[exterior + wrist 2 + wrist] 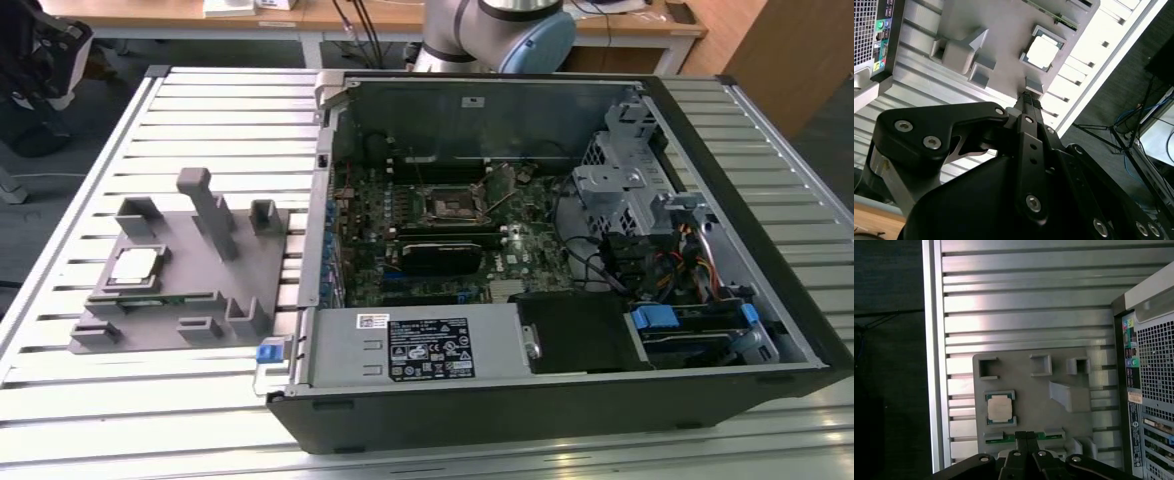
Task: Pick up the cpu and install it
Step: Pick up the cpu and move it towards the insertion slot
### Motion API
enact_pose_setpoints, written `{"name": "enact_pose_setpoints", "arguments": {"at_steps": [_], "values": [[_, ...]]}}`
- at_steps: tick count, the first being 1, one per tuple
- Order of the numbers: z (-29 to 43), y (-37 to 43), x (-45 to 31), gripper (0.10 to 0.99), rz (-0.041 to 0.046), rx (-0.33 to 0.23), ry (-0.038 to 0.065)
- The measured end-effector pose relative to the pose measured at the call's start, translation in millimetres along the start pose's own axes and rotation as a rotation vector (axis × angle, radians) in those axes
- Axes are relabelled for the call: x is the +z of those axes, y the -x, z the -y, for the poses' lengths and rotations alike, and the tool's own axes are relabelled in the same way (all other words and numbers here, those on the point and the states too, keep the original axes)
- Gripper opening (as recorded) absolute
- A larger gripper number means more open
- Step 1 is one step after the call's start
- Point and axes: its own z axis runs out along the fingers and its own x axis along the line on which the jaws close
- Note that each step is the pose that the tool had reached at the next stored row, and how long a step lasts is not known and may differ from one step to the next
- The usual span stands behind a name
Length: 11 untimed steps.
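Note:
The cpu point(136, 264), a small square chip with a pale silver top, lies flat in a recess of the grey plastic fixture point(187, 290) on the slatted table, at the exterior view's left. Both wrist views look down on the cpu point(1000, 407) point(1043, 51) in its fixture point(1024, 375) point(999, 30). My gripper point(1026, 436) point(1027, 96) hangs well above the fixture, near the chip but apart from it. Its fingers are shut together with nothing between them. The black square socket point(451, 204) sits on the motherboard inside the open computer case point(561, 250).
A green circuit strip point(147, 303) point(1004, 439) lies in a fixture slot beside the cpu. The fixture has several upright posts point(200, 200). The case's rear panel point(1149, 380) stands beside the fixture. The table edge point(934, 365) drops to dark floor. The arm's base point(501, 30) stands behind the case.

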Motion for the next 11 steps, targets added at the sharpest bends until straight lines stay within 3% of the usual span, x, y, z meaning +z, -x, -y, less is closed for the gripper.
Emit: {"name": "enact_pose_setpoints", "arguments": {"at_steps": [4, 11], "values": [[0.5, -0.1, 3.6, 0.106, -0.0098, 0.000, -0.005], [4.6, -0.2, 13.7, 0.106, -0.0453, -0.034, -0.008]]}}
